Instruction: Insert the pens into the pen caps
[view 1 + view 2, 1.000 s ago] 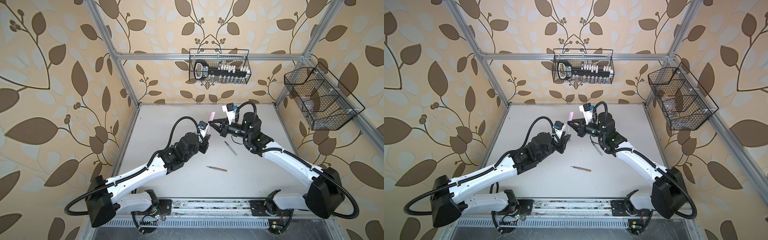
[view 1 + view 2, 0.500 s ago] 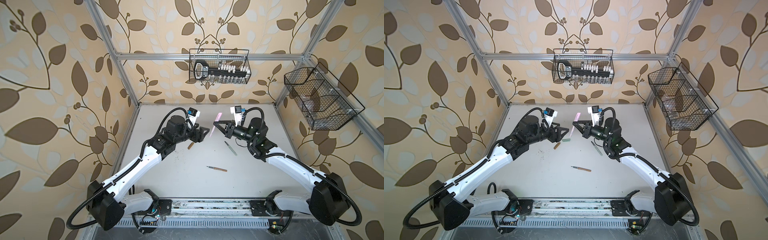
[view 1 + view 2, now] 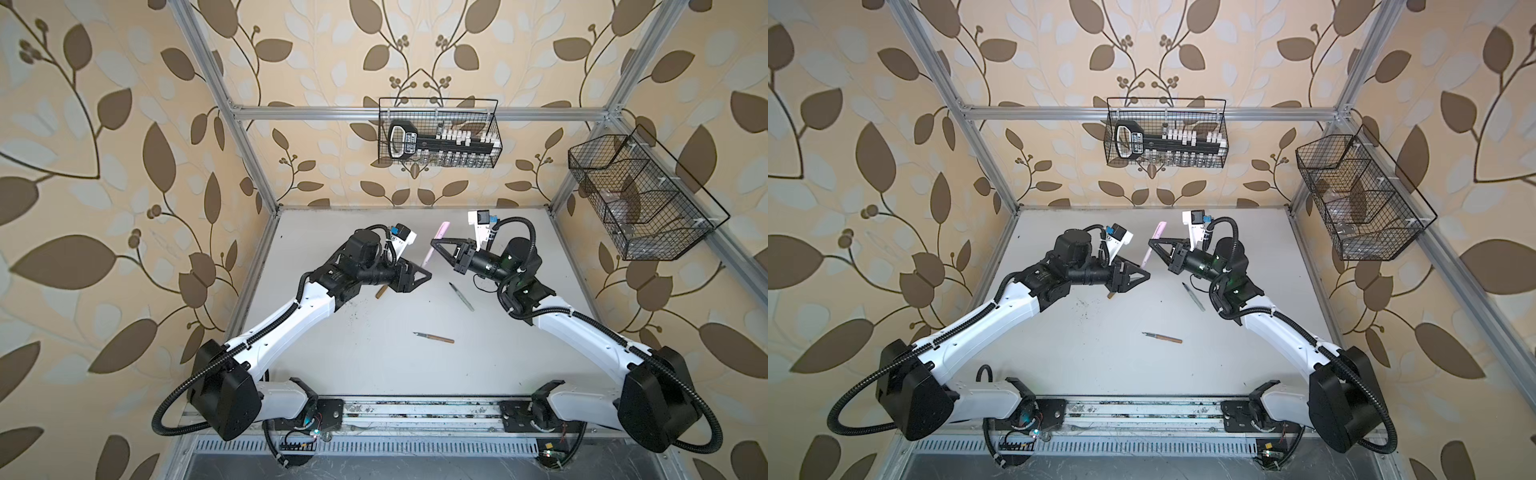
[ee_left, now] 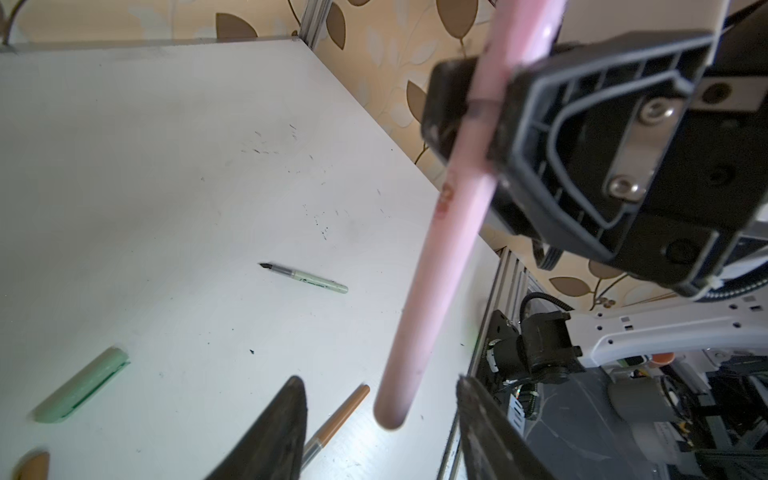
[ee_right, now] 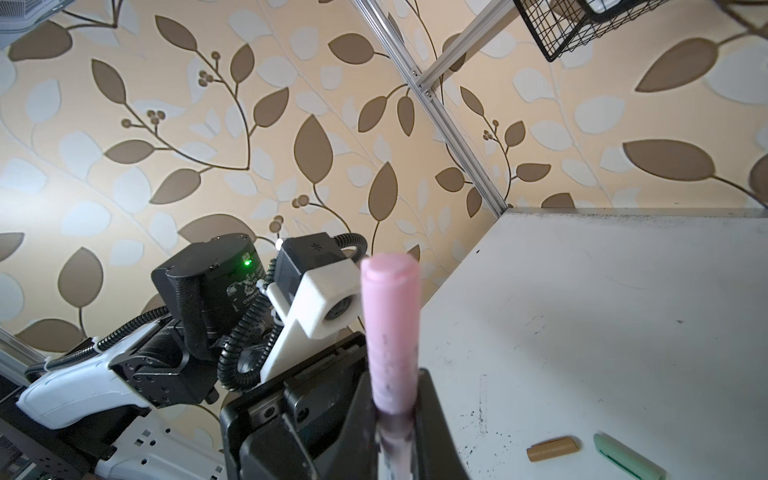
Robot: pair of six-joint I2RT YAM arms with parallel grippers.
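Leftward first: reaches in with the left gripper (image 3: 426,274), raised off the desk (image 3: 374,365) and aimed toward the middle. Shows its fingers (image 4: 286,432) standing apart in the left wrist view, clamped on nothing, with the rounded lower end of the pink pen (image 4: 436,249) hanging in the gap between them and touching neither. Leaves the tan cap (image 3: 381,292) flat on the desk, peeking out from beneath that gripper in both top views. Sets the green cap (image 5: 627,457) just beside the tan cap in the right wrist view, likewise flat on the desk; cannot be made out in the top views. At the middle, holds the pink pen tilted in the air above the desk, upper end toward the back wall, lower end toward the left gripper. Grips it with the right gripper (image 3: 435,242), jaws shut tight across the shaft about where the pink cap (image 5: 390,316) meets the barrel. Wears that pink cap on the upper end; cannot tell whether pushed fully home. Nearer the front edge, has the tan pen (image 3: 434,337) lying uncapped on the desk, dark tip to the left, well apart from both grippers. Farther right, has the green pen (image 3: 461,296) lying uncapped and slanted, dark tip toward the back, just beside the right arm's wrist. Farthest right, hangs a black wire basket (image 3: 665,245) on the side wall.
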